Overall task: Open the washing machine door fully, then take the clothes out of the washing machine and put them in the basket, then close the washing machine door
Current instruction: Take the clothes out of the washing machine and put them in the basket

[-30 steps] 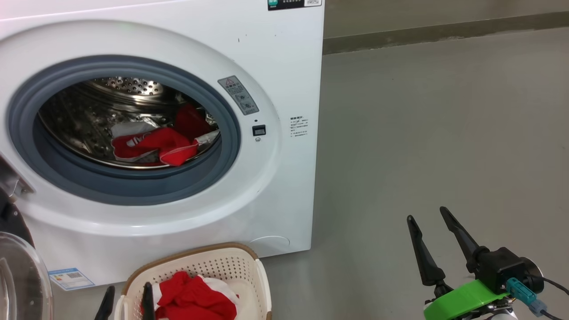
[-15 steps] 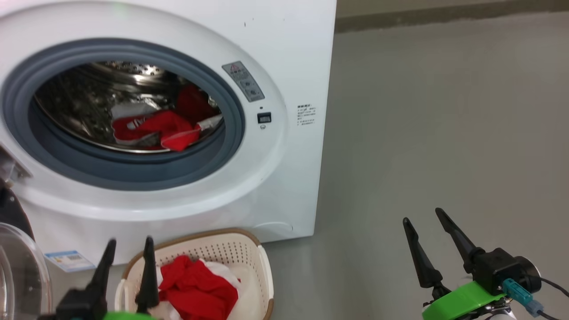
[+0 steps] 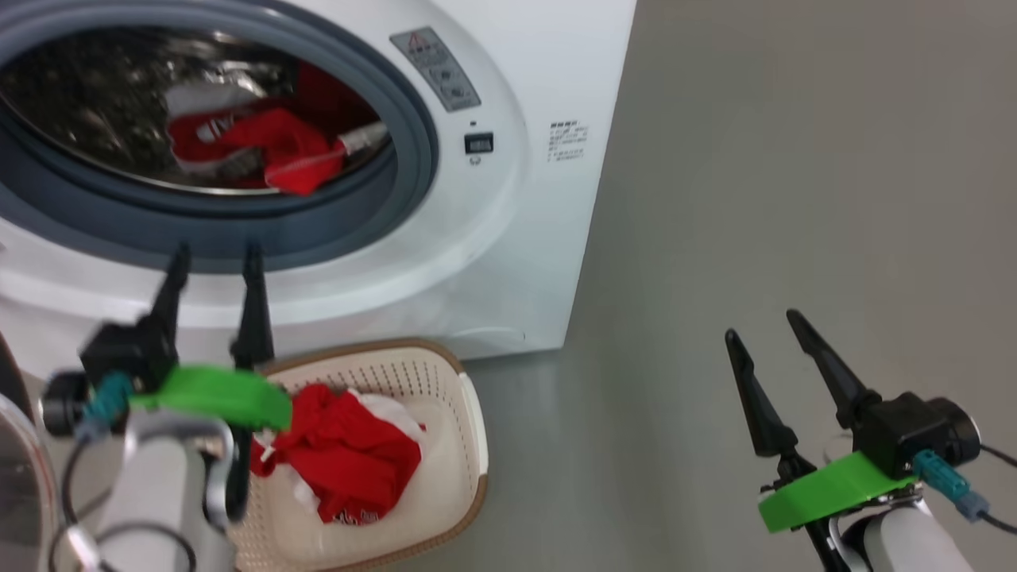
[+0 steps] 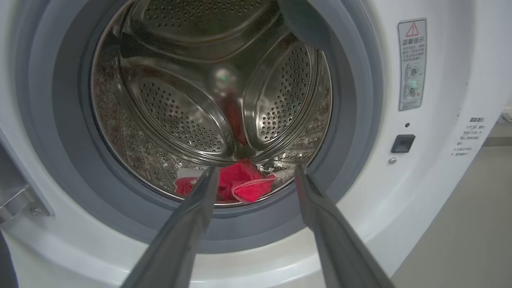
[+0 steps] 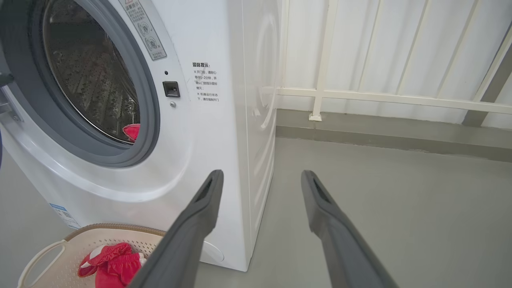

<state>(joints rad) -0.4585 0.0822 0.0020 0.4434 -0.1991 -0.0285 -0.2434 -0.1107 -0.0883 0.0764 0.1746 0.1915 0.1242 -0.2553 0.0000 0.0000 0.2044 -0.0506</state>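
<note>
**Grey floor, open washer, left arm lined up on the drum**

A bare grey floor lies under everything. Near right, the right gripper hangs over it, spread wide and empty. Near left, the basket holds some red clothes. Just above its left rim the left gripper, also wide and empty, points into the washing machine. This is the nearer arm: the other red pile lies straight ahead, low in the drum. Farthest is a pale railed wall.
</note>
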